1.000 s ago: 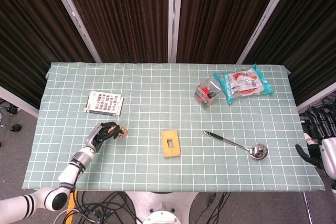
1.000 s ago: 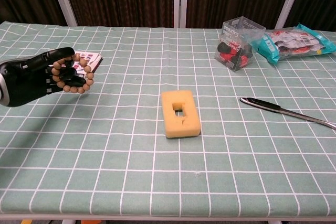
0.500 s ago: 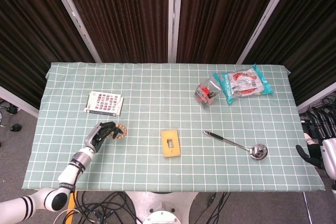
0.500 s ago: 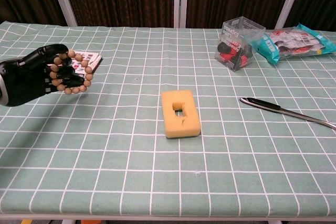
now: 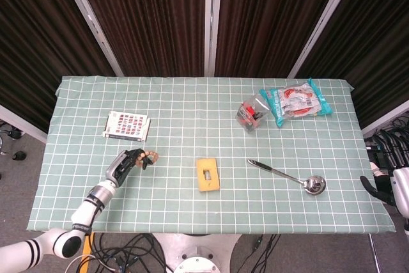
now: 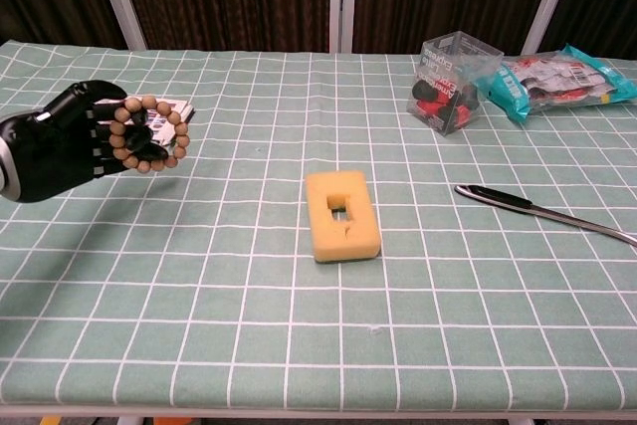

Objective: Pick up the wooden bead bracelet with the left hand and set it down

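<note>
Left hand (image 6: 60,151), black, raised over the front-left part of the tabletop (image 6: 199,345), fingers (image 6: 105,136) curled through the wooden bead bracelet (image 6: 149,134) and grasping it. Bracelet held as an open ring of round tan beads, tilted up toward the chest view, clear of the cloth; seen from the head view (image 5: 149,156) just beyond the dark fingertips of the same hand (image 5: 128,163), near the left edge and toward the front. Forearm reaching in from the front-left corner.

Right hand (image 5: 383,191) only partly seen past the tabletop's right edge, low at the front-right corner; open, and nothing plainly in it.

Behind the bracelet, toward the left edge, a flat card of small printed squares (image 5: 126,126), partly hidden by the beads in the chest view. Near the middle of the front half, a yellow sponge block (image 6: 341,215) with a rectangular hole cut in it, lying flat. To its right, a metal ladle (image 5: 291,176), handle pointing toward the centre, bowl toward the right edge. Toward the back-right corner, a clear plastic box (image 6: 450,69) with red and black contents, and just beside it a teal snack packet (image 6: 557,79) lying flat. Green cloth with a white grid covering the whole tabletop.
</note>
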